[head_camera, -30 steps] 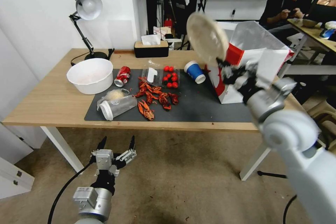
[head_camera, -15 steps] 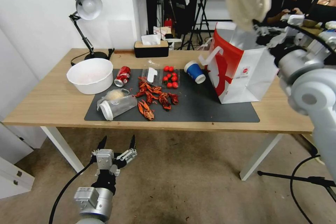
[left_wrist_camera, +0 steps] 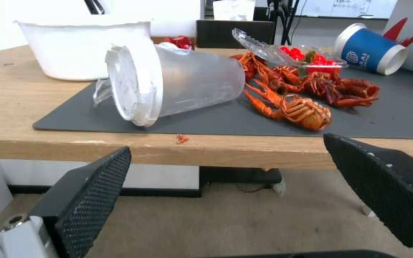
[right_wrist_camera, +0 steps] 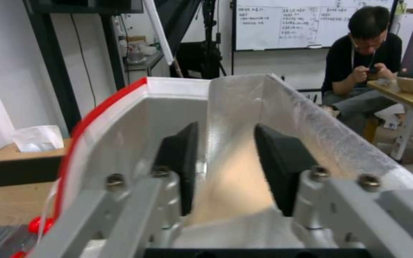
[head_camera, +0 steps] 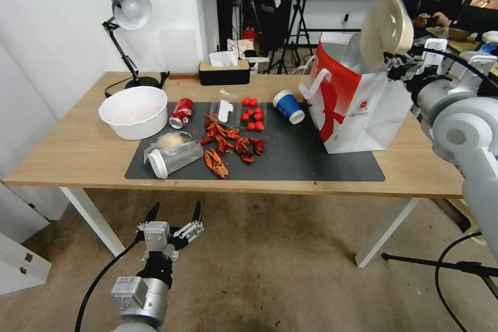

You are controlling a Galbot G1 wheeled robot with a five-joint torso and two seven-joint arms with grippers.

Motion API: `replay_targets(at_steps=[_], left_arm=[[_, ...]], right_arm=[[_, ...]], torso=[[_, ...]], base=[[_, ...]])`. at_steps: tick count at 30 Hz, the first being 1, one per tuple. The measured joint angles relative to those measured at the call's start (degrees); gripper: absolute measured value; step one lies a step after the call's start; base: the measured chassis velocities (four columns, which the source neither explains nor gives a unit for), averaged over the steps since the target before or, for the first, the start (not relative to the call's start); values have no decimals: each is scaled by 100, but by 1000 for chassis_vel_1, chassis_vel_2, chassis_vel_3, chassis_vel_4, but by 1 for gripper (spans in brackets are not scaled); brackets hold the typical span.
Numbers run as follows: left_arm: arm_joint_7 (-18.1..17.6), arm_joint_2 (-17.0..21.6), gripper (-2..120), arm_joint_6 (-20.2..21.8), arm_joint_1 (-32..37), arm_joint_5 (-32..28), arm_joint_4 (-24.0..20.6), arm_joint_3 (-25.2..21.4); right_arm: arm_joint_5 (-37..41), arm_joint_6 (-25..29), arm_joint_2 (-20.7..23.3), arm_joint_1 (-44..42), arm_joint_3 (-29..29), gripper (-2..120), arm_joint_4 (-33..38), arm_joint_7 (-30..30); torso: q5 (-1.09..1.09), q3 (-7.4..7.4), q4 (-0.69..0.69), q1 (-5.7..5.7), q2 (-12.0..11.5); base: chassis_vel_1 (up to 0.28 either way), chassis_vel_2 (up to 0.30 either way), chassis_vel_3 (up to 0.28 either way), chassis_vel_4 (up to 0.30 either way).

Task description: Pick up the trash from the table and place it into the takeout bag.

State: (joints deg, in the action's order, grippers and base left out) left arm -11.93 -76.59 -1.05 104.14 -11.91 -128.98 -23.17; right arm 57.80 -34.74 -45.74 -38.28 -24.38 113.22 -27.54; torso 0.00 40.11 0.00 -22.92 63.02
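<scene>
The right gripper (head_camera: 397,65) is opening and letting go of the round tan bowl (head_camera: 386,31) above the open mouth of the takeout bag (head_camera: 358,109). In the right wrist view the two dark pads (right_wrist_camera: 180,157) are spreading apart, with the bag's silver lining right behind; whether the clear lid is on the bowl is hard to say from here. The left gripper (head_camera: 174,223) is hanging in front of the table (head_camera: 78,150), about level with its top, with its fingers spread wide and holding nothing.

The task is looking barely begun: the bowl is just being released over the bag. The clear white-lidded plastic cup (left_wrist_camera: 168,84) is lying on its side at the near-left corner of the dark grey mat (head_camera: 290,161), the red soda can (head_camera: 181,113) is lying just beside the white mixing bowl (head_camera: 134,112), and the blue-and-white paper cup (head_camera: 288,106) is tipped over near the bag's red side. All three are waiting to be collected.

Crayfish shells (head_camera: 228,145) and a clear tray of cherry tomatoes (head_camera: 251,113) are crowding the middle of the mat. A desk lamp (head_camera: 127,15) and a tissue box (head_camera: 224,70) are standing along the far edge, by the white wall.
</scene>
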Motion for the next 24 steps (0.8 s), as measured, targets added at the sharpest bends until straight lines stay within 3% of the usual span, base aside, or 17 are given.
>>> replay_targets(at_steps=[8,15,18,24], left_arm=[[2,9,100,7,-24,-5,4,2],[-4,3,100,-43,-36,-21,35,3],[7,1,100,-81,-45,-25,46,-3],[22,-17,100,-100,-59,-26,57,13]], right_arm=[[-43,335,-48,-41,63,62,74,196],[-239,1207,-81,-573,-7,92,513,730],[-536,1589,-105,-1010,-6,99,766,988],[-1354,2376,-415,-1838,49,100,1088,1206]], torso=[[0,0,0,0,0],[0,0,-1,0,0],[-1,0,0,0,1],[1,-1,0,1,1]], base=[[0,0,0,0],[0,0,0,0],[0,0,0,0],[0,0,0,0]])
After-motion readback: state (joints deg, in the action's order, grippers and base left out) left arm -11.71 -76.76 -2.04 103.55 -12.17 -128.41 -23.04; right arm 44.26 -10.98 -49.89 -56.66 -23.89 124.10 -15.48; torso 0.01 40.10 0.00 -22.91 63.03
